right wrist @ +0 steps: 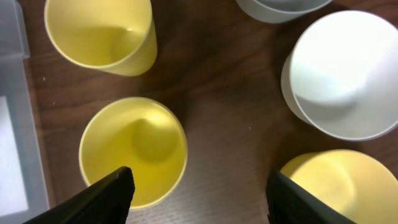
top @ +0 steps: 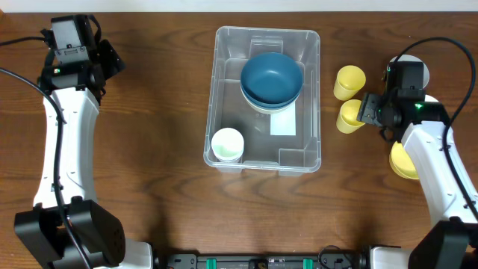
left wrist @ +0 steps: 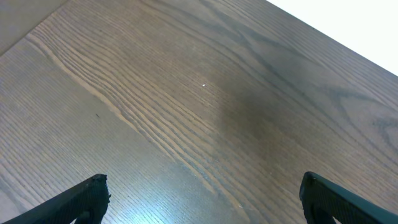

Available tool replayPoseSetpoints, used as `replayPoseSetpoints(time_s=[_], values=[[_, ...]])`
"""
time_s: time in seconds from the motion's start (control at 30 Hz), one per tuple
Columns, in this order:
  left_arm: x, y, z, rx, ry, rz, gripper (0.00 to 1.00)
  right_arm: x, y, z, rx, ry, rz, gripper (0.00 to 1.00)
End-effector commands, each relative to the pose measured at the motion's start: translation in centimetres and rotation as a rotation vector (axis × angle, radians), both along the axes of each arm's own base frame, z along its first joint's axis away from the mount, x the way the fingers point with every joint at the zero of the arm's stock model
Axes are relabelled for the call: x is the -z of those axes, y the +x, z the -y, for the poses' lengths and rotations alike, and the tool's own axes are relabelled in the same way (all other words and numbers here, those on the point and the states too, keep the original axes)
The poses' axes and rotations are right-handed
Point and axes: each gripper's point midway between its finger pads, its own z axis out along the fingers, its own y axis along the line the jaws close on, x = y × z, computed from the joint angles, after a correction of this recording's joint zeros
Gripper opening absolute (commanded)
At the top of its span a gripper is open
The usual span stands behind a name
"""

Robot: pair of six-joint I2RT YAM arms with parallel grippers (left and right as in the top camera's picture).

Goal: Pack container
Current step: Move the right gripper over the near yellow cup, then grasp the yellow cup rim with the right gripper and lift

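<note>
The clear container (top: 267,31) stands mid-table with a white label (top: 283,124) on its base. It holds stacked blue bowls (top: 272,78) at the far end and a white cup (top: 227,143) in the near left corner. My right gripper (top: 370,110) is open and empty, hovering just right of the container. In the right wrist view its fingers (right wrist: 199,199) straddle bare table between a yellow cup (right wrist: 134,149) and a yellow bowl (right wrist: 329,186). My left gripper (top: 112,60) is open and empty at the far left, over bare wood (left wrist: 205,199).
Right of the container stand two yellow cups (top: 349,81) (top: 348,116), a yellow bowl (top: 403,161) and a white bowl (right wrist: 342,71). The rim of another pale bowl (right wrist: 280,6) shows at the top of the right wrist view. The container's wall (right wrist: 15,124) is at that view's left edge.
</note>
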Motion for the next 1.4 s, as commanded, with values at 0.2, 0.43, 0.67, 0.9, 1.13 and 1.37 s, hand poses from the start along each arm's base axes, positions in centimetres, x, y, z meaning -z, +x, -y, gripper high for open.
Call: replayPoseSetpoints(time_s=[0.2,0.43,0.67,0.9,1.13,1.37], values=[[-1.1,-0.1,-0.3,-0.010,0.014,0.021,0.98,3.9,0.6,-0.2,0.007,0.054,-0.022,0.69],[-1.1,-0.1,-0.3,-0.010,0.014,0.021,0.98,6.0,0.8,-0.2,0.008,0.056,-0.066,0.66],[-1.1,-0.1,-0.3,-0.010,0.014,0.021,0.98,7.1,0.9,-0.2,0.009,0.058,-0.091,0.43],[-1.1,-0.1,-0.3,-0.010,0.014,0.021,0.98,7.2,0.6,-0.2,0.009,0.058,-0.100,0.03],[-1.1,-0.1,-0.3,-0.010,0.014,0.021,0.98,5.0,0.1,-0.4,0.004,0.060,-0.084,0.01],[-1.1,-0.1,-0.3,-0.010,0.014,0.021,0.98,-3.4,-0.6,-3.8,-0.097,0.144,0.072,0.01]])
